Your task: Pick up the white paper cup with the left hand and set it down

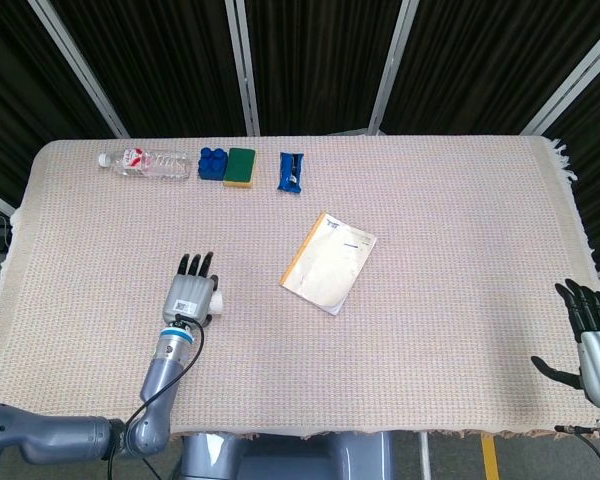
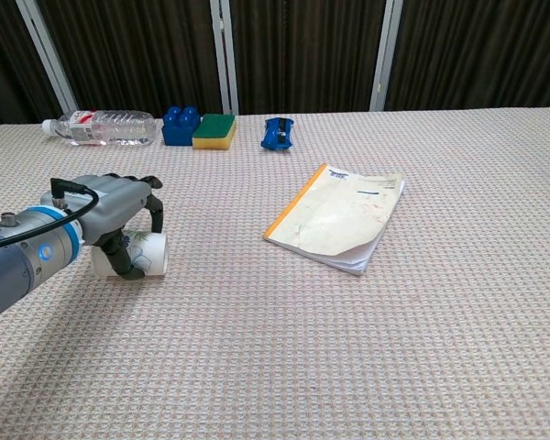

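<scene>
A: Lying on its side near the bench's point(image 2: 440, 367) left front, the white paper cup point(image 2: 151, 253) points its open mouth to the right, and the left hand point(image 2: 110, 206) sits over it with fingers point(image 2: 155, 213) curled down round the wall. I judge that a wrap just closing; whether it grips firmly I cannot tell.

B: How will the cup handle?

A: Light and thin-walled, I'd guess, so it will crush if squeezed hard and roll if nudged. The middle of the wall looks the best hold, away from the soft rim. It looks empty, though the hand hides most of the inside.

B: And the right hand point(image 1: 598, 335)?

A: At the bench's right front edge, released, fingers spread, holding nothing, well apart from the cup.

B: What's beyond?

A: A notebook point(image 2: 336, 216) with an orange spine lies mid-bench. Along the far edge sit a clear plastic water bottle point(image 2: 99, 127) on its side, contents unclear, then a blue toy block point(image 2: 178, 126) touching a yellow-and-green sponge point(image 2: 214, 130), and a blue packet point(image 2: 277, 132).
</scene>
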Tool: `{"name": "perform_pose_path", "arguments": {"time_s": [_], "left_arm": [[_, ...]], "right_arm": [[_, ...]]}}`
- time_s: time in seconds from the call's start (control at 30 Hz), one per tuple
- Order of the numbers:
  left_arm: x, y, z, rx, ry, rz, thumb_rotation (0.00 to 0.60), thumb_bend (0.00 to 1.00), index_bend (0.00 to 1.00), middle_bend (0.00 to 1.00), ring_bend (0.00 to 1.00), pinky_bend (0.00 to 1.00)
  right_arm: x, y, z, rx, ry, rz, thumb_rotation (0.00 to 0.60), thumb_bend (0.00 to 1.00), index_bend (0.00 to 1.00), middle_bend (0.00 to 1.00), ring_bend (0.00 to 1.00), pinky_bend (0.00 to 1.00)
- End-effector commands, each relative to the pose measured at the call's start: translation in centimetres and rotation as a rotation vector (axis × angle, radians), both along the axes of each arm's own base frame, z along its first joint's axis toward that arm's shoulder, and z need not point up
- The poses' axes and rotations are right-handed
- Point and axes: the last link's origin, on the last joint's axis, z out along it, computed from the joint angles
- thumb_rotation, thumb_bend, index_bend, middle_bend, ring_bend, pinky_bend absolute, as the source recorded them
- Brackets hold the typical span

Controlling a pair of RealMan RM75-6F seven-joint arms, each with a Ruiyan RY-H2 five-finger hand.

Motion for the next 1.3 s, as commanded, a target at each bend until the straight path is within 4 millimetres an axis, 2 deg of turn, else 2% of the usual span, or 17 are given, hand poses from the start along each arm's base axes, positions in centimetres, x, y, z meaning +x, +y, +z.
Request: {"name": "perform_pose_path", "arguments": {"time_s": [0.03,0.33,0.53,0.67,0.87,1.07,1.3], "left_arm": [[0.5,-0.1,0.1,0.012,-0.051,-0.011,0.600,0.15,0.43,0.00,0.00,0.00],[2.1,-0.5,1.3,0.044,-0.311,-0.051,0.600,0.15,0.42,0.00,0.00,0.00],[2.6,-0.7,0.6,0.070,-0.515,-0.096,0.600,0.15,0.42,0.00,0.00,0.00],[1.7,-0.8,-1.2,0.064,-0.651,-0.132,0.600,0.15,0.42,0.00,0.00,0.00],[0.1,-0.7,-3.3,-0.004,-0.689,-0.125,0.600,0.15,0.42,0.00,0.00,0.00],[-0.9,-0.8,-3.3,-0.013,-0.686,-0.134,0.600,0.15,0.42,0.00,0.00,0.00],[-2.4,-1.4,-2.1,-0.004,-0.694,-0.131,0.600,0.15,0.39,0.00,0.00,0.00]], "right_arm": [[0.0,0.0,0.0,-0.001,-0.001,-0.001,0.600,0.00,0.00,0.00,0.00,0.00],[0.0,0.0,0.0,0.002,-0.002,0.001,0.600,0.00,0.00,0.00,0.00,0.00],[0.0,0.0,-0.1,0.003,-0.001,0.002,0.600,0.00,0.00,0.00,0.00,0.00],[0.0,0.0,-0.1,0.005,0.000,0.001,0.600,0.00,0.00,0.00,0.00,0.00],[0.0,-0.1,-0.3,0.013,0.007,0.000,0.600,0.00,0.00,0.00,0.00,0.00],[0.0,-0.1,-0.3,0.011,0.006,-0.002,0.600,0.00,0.00,0.00,0.00,0.00],[0.0,-0.1,-0.3,0.009,0.006,-0.002,0.600,0.00,0.00,0.00,0.00,0.00]]}}
